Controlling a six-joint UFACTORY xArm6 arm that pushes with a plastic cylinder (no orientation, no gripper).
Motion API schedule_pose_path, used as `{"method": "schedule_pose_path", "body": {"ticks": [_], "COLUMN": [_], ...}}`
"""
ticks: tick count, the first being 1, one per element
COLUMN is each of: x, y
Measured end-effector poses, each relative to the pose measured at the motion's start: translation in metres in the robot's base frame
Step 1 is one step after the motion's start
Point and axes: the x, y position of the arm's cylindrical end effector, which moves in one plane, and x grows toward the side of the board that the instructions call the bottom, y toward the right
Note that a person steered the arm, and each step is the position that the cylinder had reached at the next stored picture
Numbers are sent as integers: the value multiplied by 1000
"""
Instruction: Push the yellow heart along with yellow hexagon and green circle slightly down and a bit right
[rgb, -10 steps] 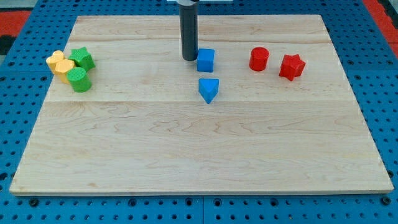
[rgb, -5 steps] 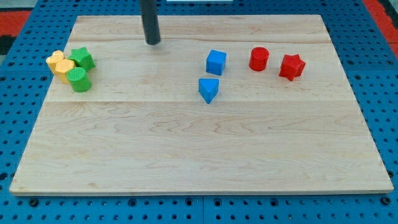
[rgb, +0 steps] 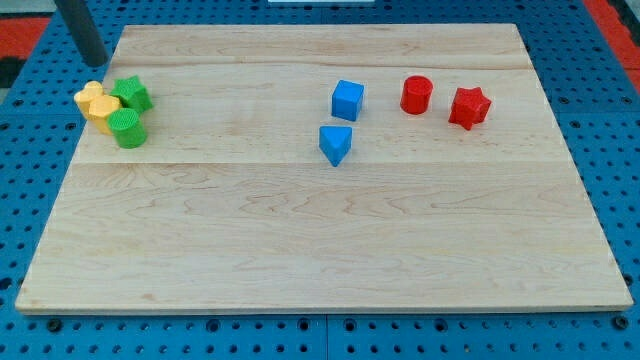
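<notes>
The yellow heart (rgb: 89, 96) sits at the far left edge of the wooden board (rgb: 320, 240), touching the yellow hexagon (rgb: 103, 111) just near-right of it; which of the two yellow blocks is the heart is hard to tell at this size, so take that naming as likely. The green circle (rgb: 127, 129) presses against the hexagon's near-right side, and a green star (rgb: 132, 94) sits just right of the heart, so all four form one tight cluster.

My tip (rgb: 92, 63) stands just beyond the cluster, on the far side of the heart, close to it but apparently not yet touching. There are no jaws here, only the bare rod.

The push looks not yet begun: the cluster is still at the board's left edge, and the whole shift toward the near side and a bit right remains.

Well apart, mid-board, are a blue cube (rgb: 347, 100) and a blue triangle (rgb: 336, 144); farther right are a red cylinder (rgb: 417, 95) and a red star (rgb: 469, 107).

No brands, labels or writing can be read.
</notes>
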Motion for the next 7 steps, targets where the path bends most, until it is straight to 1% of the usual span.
{"method": "schedule_pose_path", "body": {"ticks": [1, 2, 3, 4, 5, 6, 7], "x": [51, 85, 136, 174, 187, 189, 173], "y": [0, 0, 14, 32, 50, 51, 12]}}
